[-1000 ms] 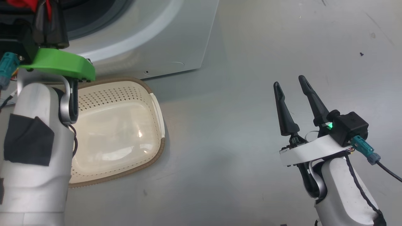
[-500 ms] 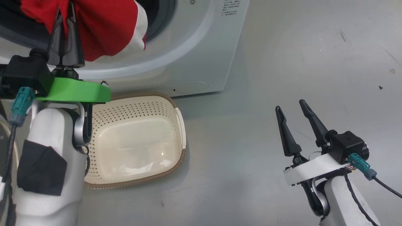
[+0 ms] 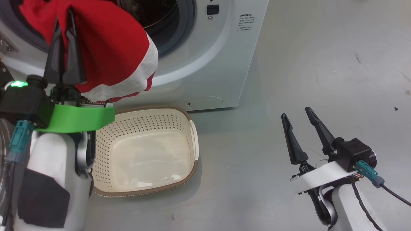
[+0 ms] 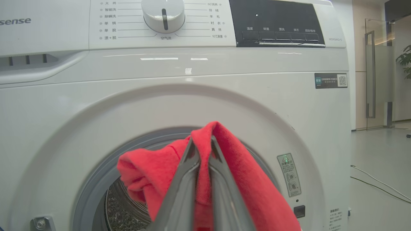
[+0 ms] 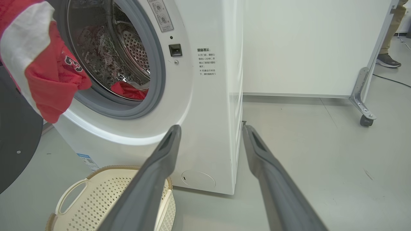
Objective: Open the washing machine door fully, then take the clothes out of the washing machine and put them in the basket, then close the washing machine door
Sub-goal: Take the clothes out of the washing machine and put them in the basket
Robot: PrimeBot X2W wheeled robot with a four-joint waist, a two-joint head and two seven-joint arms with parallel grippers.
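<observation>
While the door point(image 5: 16, 141) stands swung wide, showing as a dark round panel at the lower left of the right wrist view, the first step looks done and unloading is in hand. At the upper left of the head view, the left gripper point(image 3: 63, 17) is clamped on a red garment point(image 3: 109, 48) with a white band. The cloth drapes over both fingers and hangs in front of the mouth of the washer point(image 3: 218, 48), clear of the drum. The right gripper point(image 3: 295, 113), at the lower right of that view, has its fingers spread wide with nothing between them, over bare floor point(image 3: 289, 48) and well apart from the washer.

None of the clothes have reached the basket point(image 3: 144, 123). It sits on the floor at the lower centre-left of the head view, just in front of the washer's base. Its pale bottom is bare and shiny, and nothing lies in it. The garment hangs above it in the frame, but how squarely over it I cannot tell.

More clothes point(image 5: 128, 89) lie in the drum point(image 5: 128, 41). In the right wrist view a red heap shows low in the steel drum, behind the grey ring, at the upper left. How many pieces it holds cannot be made out.

By my judgement most of the job is left. This garment has to go down into the basket, the rest must come out of the drum, and last the door has to be shut.
</observation>
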